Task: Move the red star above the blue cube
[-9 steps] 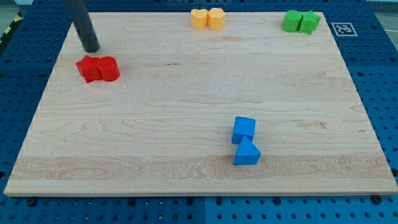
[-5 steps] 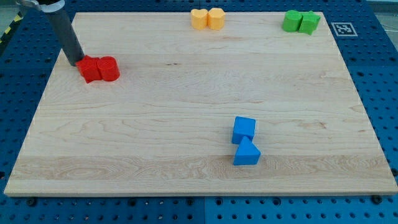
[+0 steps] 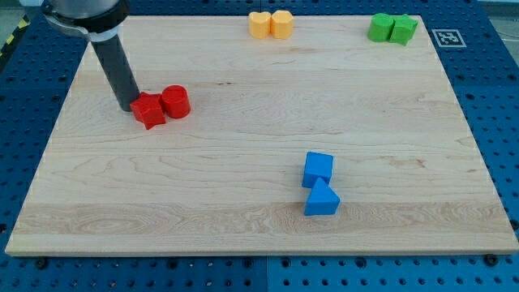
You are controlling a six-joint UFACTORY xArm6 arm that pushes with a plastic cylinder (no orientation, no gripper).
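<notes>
Eight small blocks sit on the wooden bench (image 3: 243, 162), two of each colour. Nearest, toward the view's bottom and a bit right of the middle, are two blue ones that touch: a blue triangle (image 3: 322, 199) in front and the blue cube (image 3: 318, 168) just behind it. Farther back on the view's left are two red ones side by side: the red star (image 3: 148, 109) and, touching its right side, a red cylinder (image 3: 175, 102). At the far edge sit two yellow blocks (image 3: 271, 24) near the middle and two green blocks (image 3: 392, 28) at the view's right. The robot has no pincer, so nothing is held. Its dark rod comes down leaning from the view's top left, and the tip (image 3: 130, 106) rests against the star's left side. The star is well apart from the blue cube, up and to the view's left of it.
</notes>
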